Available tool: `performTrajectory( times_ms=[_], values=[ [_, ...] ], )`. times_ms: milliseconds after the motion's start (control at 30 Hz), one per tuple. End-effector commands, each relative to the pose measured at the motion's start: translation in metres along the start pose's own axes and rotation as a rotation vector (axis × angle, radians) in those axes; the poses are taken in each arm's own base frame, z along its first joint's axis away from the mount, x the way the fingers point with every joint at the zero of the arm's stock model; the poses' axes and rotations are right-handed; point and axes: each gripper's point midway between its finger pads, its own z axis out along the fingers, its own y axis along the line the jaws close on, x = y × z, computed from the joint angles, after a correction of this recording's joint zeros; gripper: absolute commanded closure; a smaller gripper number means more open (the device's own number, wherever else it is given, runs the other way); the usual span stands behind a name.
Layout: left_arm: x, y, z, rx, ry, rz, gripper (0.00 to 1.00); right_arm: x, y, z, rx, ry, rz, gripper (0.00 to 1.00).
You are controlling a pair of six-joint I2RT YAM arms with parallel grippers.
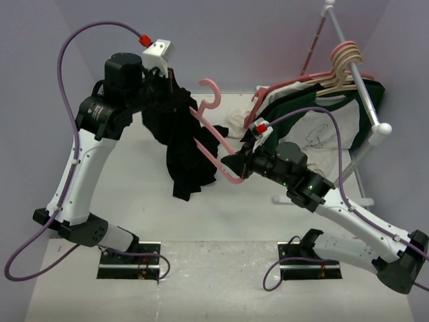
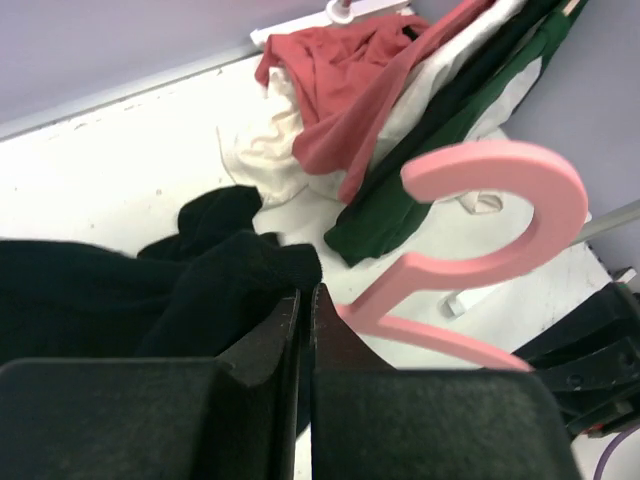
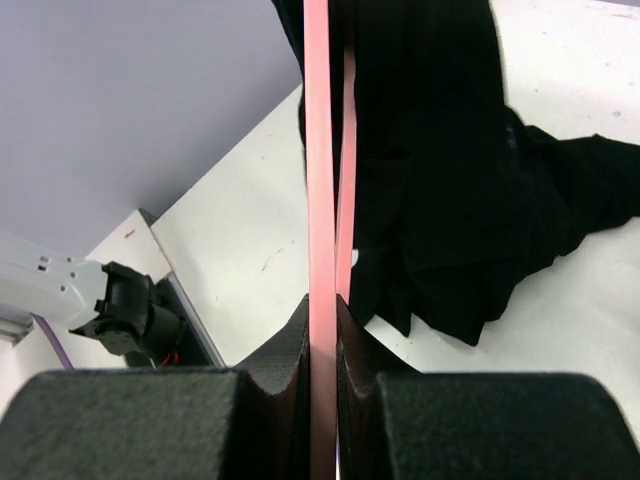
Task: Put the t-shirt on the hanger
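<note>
The black t-shirt (image 1: 182,144) hangs in a bunch above the table from my left gripper (image 1: 163,79), which is shut on its cloth (image 2: 230,290). The pink hanger (image 1: 213,137) runs through the shirt, its hook (image 2: 510,215) sticking out at the upper right. My right gripper (image 1: 236,165) is shut on the hanger's lower end; in the right wrist view the pink bar (image 3: 320,200) runs straight up from between its jaws, with the shirt (image 3: 450,160) draped to the right of it.
A row of clothes, with a red cloth (image 1: 281,90), a dark green shirt with white front (image 1: 322,134) and a white cloth (image 1: 236,124), hangs at the back right. Cream hangers (image 1: 345,64) hang on a white rack (image 1: 365,94) there.
</note>
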Motion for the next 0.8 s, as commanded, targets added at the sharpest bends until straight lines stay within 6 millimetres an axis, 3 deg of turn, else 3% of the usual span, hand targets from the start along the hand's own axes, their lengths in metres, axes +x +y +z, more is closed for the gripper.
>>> performTrajectory(
  times_ms=[0,167,267,467,600,633,700,733,767],
  values=[
    [-0.019,-0.031,0.004,0.110,-0.023,0.004,1.00,-0.039,0.024,-0.002,-0.094,-0.160,-0.046,1.00],
    [0.018,-0.064,0.013,0.189,0.072,0.069,1.00,-0.079,0.014,-0.007,-0.011,-0.317,0.006,1.00],
    [0.034,-0.066,0.011,0.188,0.097,0.074,1.00,-0.094,0.008,-0.013,0.020,-0.390,0.048,1.00],
    [0.039,-0.086,0.001,0.284,0.109,0.100,1.00,-0.105,0.009,-0.016,0.008,-0.419,0.034,1.00],
    [0.020,-0.076,-0.004,0.200,0.052,0.100,1.00,-0.103,0.010,-0.025,-0.011,-0.465,0.038,1.00],
    [0.012,-0.073,-0.008,0.177,0.024,0.099,0.90,-0.097,0.007,-0.029,-0.007,-0.472,0.040,1.00],
    [-0.006,-0.065,-0.016,0.107,-0.039,0.088,0.49,-0.088,0.001,-0.032,0.006,-0.481,0.046,1.00],
    [-0.013,-0.059,-0.017,0.065,-0.064,0.081,0.34,-0.087,-0.001,-0.035,0.010,-0.489,0.049,1.00],
    [-0.024,-0.058,-0.023,0.049,-0.100,0.081,0.28,-0.087,-0.001,-0.038,0.014,-0.495,0.050,1.00]
  ],
)
